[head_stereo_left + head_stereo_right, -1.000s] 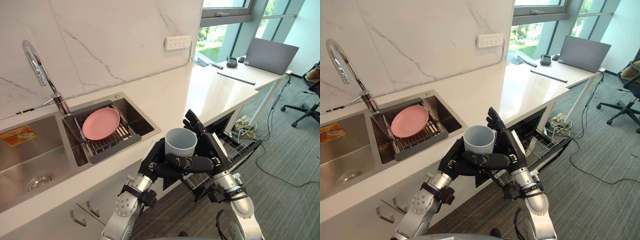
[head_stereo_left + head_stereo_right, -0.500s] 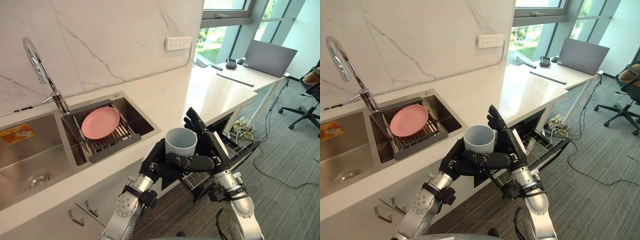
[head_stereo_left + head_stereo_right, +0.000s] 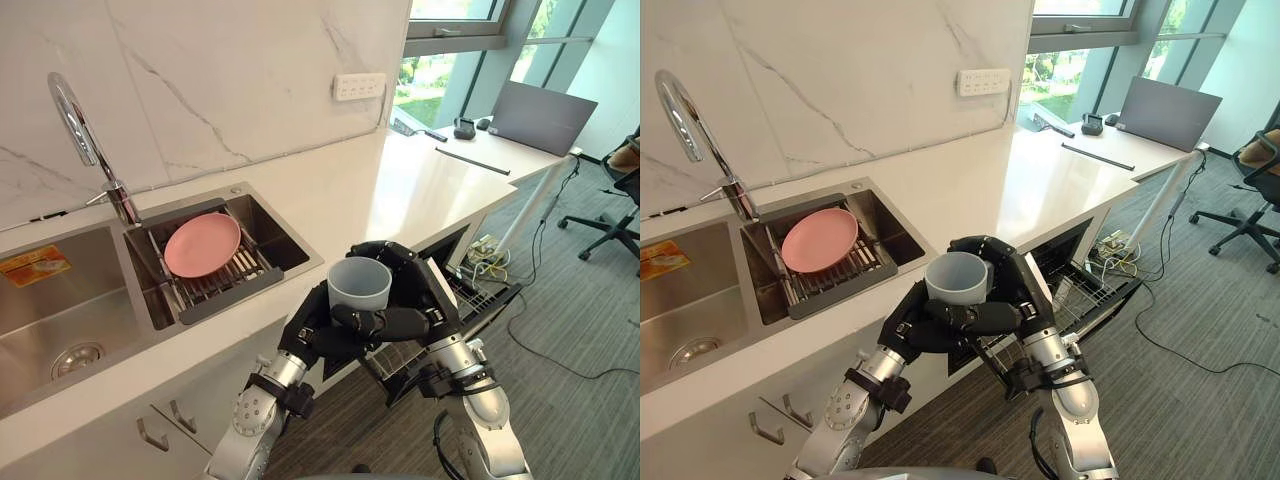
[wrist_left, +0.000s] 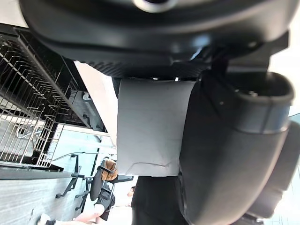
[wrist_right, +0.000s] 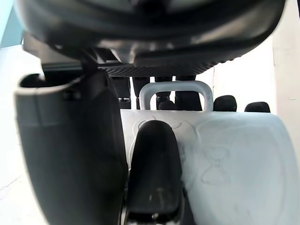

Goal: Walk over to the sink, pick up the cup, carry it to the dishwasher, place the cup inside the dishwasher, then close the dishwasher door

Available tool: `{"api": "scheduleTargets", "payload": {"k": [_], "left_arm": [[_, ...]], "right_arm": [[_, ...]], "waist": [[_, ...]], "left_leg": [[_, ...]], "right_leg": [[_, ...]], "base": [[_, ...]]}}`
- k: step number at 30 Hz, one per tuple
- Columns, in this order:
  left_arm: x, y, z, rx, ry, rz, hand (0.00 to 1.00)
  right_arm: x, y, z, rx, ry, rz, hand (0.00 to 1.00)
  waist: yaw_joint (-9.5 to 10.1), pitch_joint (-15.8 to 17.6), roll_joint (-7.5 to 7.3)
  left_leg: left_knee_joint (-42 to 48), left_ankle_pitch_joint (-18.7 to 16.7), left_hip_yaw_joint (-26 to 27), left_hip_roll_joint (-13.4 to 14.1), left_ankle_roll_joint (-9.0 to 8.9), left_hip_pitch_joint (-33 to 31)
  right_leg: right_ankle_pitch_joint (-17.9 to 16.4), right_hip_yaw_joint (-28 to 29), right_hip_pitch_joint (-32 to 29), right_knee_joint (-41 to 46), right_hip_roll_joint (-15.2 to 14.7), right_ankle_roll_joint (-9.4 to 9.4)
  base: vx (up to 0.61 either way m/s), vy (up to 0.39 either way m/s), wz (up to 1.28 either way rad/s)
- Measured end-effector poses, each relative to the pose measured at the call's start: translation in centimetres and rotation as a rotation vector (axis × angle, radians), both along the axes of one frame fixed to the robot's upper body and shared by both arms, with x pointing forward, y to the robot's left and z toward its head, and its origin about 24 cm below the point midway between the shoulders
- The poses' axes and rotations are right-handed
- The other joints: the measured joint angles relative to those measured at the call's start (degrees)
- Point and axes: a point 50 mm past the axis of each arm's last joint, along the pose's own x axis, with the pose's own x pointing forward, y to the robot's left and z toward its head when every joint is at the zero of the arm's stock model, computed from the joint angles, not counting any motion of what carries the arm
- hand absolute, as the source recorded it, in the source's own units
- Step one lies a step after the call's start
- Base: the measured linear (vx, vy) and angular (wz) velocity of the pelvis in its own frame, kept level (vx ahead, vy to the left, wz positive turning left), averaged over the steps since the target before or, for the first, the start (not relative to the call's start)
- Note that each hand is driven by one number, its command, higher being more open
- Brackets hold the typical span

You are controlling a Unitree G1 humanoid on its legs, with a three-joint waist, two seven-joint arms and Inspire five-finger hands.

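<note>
A pale grey cup (image 3: 358, 285) with a handle (image 5: 176, 91) is held upright in the air just off the counter's front edge, between both hands. My left hand (image 3: 318, 338) grips it from below and on the sink side, fingers curled under it. My right hand (image 3: 425, 300) wraps it from the other side, with its fingers (image 3: 385, 250) bent over the far rim. The cup (image 4: 150, 126) shows against the left palm in the left wrist view. The dishwasher (image 3: 472, 295) stands open below and to the right, its wire rack (image 4: 28, 117) showing.
The double sink (image 3: 60, 310) is at left, with a pink plate (image 3: 202, 245) on a drain rack and a faucet (image 3: 85, 140) behind. A laptop (image 3: 540, 110) lies on the far counter. An office chair (image 3: 620, 205) stands at right.
My right hand's fingers, straight and upright behind the cup before, have curled over its far rim. The cup and the left hand have stayed where they were.
</note>
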Motion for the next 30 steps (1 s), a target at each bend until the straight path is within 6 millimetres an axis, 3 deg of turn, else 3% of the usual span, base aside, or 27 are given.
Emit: {"api": "scheduleTargets", "payload": {"k": [8, 9, 30], "left_arm": [[-0.3, 0.5, -0.5, 0.036, 0.012, -0.003, 0.00], [-0.3, 0.5, -0.5, 0.035, 0.013, -0.002, 1.00], [-0.8, 1.5, 0.0, 0.009, -0.016, 0.015, 1.00]], "right_arm": [[0.0, -0.3, -0.1, -0.034, 0.008, 0.012, 0.00], [0.0, -0.2, -0.1, -0.033, 0.009, 0.014, 0.00], [0.1, -0.9, 0.2, 0.031, -0.011, -0.030, 0.00]], "waist": [[0.00, -0.07, -0.06], [0.00, -0.09, -0.09], [1.12, -0.27, -0.40]], "left_leg": [[-0.06, 0.10, -0.38, 0.00, 0.15, 0.01], [-0.06, 0.10, -0.42, 0.00, 0.15, 0.01], [-0.20, 0.11, -1.09, 0.01, 0.18, 0.04]], "right_leg": [[-0.03, -0.37, 0.16, 0.00, -0.04, -0.05], [-0.04, -0.41, 0.17, 0.00, -0.04, -0.05], [-0.53, -1.27, 0.46, 0.00, -0.18, 0.08]], "base": [[0.00, 0.000, 0.01], [0.00, 0.000, 0.03], [0.00, 0.000, 0.01]]}}
